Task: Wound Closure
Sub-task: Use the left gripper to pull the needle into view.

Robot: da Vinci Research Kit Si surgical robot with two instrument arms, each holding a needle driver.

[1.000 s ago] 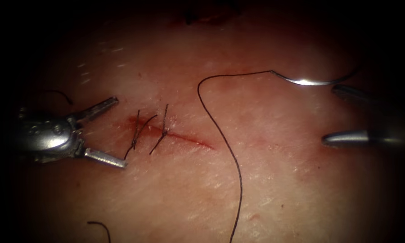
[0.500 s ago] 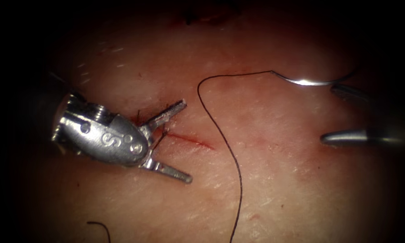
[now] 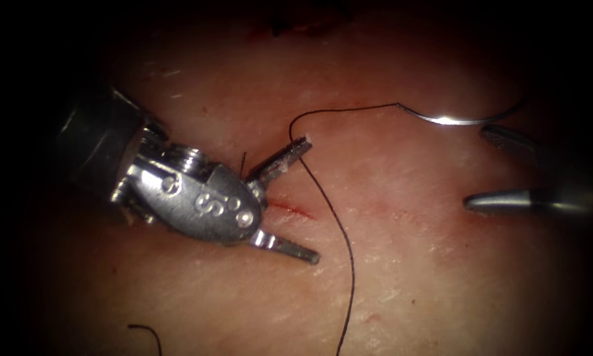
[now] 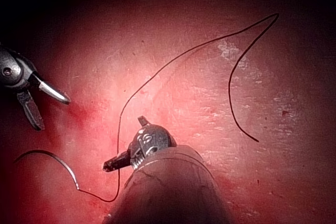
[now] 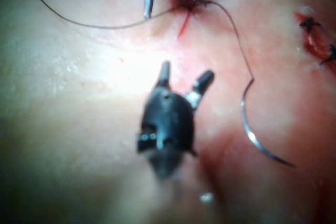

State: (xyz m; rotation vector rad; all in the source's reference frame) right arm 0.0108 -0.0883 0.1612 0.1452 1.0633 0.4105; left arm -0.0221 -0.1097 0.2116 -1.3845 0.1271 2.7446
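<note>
Spreading its two jaws wide over the cut, the left tool (image 3: 295, 198) holds nothing; compared with a second ago it has travelled from the far left of the field to sit right over the cut (image 3: 290, 209), one jaw reaching up to the thread (image 3: 339, 224) where it bends, the other lying on the tissue (image 3: 408, 277) on the near side. Its body now covers the two stitches that were plainly seen a second ago, so part of the closure looks done, and the short red stretch of cut showing beyond the jaws to the right appears open, a judgement only. The right tool (image 3: 491, 168) waits at the right edge, jaws apart and empty, hardly shifted. The needle (image 3: 451, 118) lies loose on the tissue well right of the cut and farther back, just beyond the right tool's farther jaw, in neither tool and not in the tissue; it has not moved. From its left end the thread runs left, curves round near the left tool's upper jaw and trails down toward the near edge. The tissue is pale pink, moist and faintly glistening, stained with red fluid along the cut. The free end of the needle's thread (image 3: 148, 333) lies near and left. Around both tools the ground is open, with room to work right of the cut.
</note>
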